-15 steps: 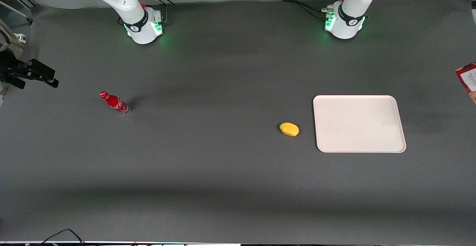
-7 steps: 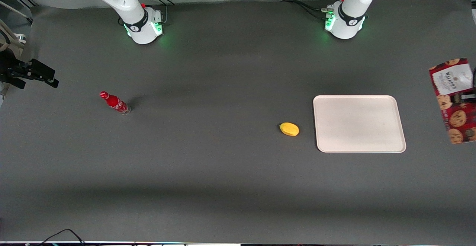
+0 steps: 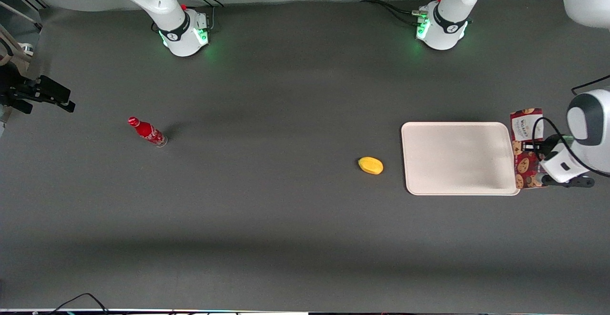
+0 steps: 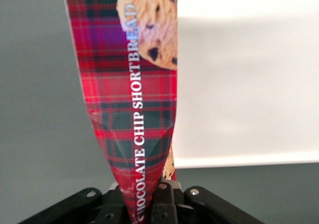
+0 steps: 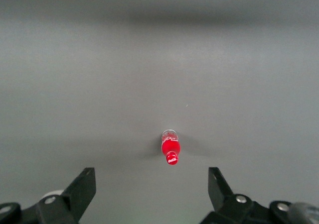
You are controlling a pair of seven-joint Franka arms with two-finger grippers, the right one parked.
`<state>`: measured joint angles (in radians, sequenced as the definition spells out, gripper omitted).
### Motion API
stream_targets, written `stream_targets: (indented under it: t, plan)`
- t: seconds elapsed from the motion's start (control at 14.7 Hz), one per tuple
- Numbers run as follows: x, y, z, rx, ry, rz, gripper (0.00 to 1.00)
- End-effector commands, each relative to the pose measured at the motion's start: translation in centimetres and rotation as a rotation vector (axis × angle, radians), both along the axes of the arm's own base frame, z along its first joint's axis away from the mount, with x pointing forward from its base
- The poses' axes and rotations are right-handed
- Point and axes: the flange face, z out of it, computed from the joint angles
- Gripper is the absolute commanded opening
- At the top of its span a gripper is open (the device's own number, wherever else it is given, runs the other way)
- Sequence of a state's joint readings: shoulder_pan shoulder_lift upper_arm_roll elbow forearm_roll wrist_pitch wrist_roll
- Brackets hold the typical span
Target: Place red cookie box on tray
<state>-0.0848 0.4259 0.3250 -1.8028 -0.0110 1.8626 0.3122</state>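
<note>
My arm [image 3: 588, 124] is glossy white with grey joint caps and black cabling; my gripper [image 4: 144, 204], black with silver screws, hangs beside the tray's rim.

A: Setting: robotics lab, tabletop manipulation bench.

B: Evidence?

A: Two white robot arm bases [image 3: 183, 31] [image 3: 442, 29] bolted along the table's back edge, green status lights lit, black cables [image 3: 388, 10] trailing off them. Work surface is a plain dark grey mat [image 3: 267, 219] with a pale backdrop along the back edge.

B: Anything domestic?

A: Only props: a small red bottle [image 3: 147, 132] standing toward the parked arm's end, a yellow fruit-like piece [image 3: 371, 165] just beside a cream-white tray [image 3: 460, 158]. Sparse, staged layout. The parked arm's open black gripper [image 3: 35, 95] at the table's edge.
</note>
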Motion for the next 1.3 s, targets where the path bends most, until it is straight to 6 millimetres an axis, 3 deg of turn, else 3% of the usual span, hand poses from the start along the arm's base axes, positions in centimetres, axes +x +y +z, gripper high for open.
stream_targets:
  t: [0.0,0.07,0.14,0.2,0.27,0.41,0.55,0.68,0.89,1.02,1.16,1.23]
  plan:
    - [-2.7,1.3,-4.3,0.001,-0.043,-0.023,0.00]
    - [-2.9,1.2,-5.1,0.001,-0.047,-0.021,0.00]
    - [-3.0,1.2,-5.4,-0.003,-0.044,-0.017,0.15]
    - [-3.0,1.2,-5.4,-0.005,-0.045,-0.015,0.81]
    - [-2.8,1.0,-5.2,-0.006,-0.044,-0.013,1.00]
    - [-2.4,1.1,-3.5,-0.010,-0.058,-0.012,1.00]
    - [-1.8,1.8,0.2,-0.018,-0.040,0.002,1.00]
    - [-0.4,2.2,6.0,-0.030,0.017,0.021,1.00]
    - [0.6,1.7,17.3,-0.026,0.071,0.034,1.00]
    - [-0.4,0.4,24.1,-0.030,0.055,0.035,1.00]
    - [-3.0,-1.1,29.2,-0.059,0.029,0.014,1.00]
    - [-4.3,-3.1,31.7,-0.076,0.005,-0.020,1.00]
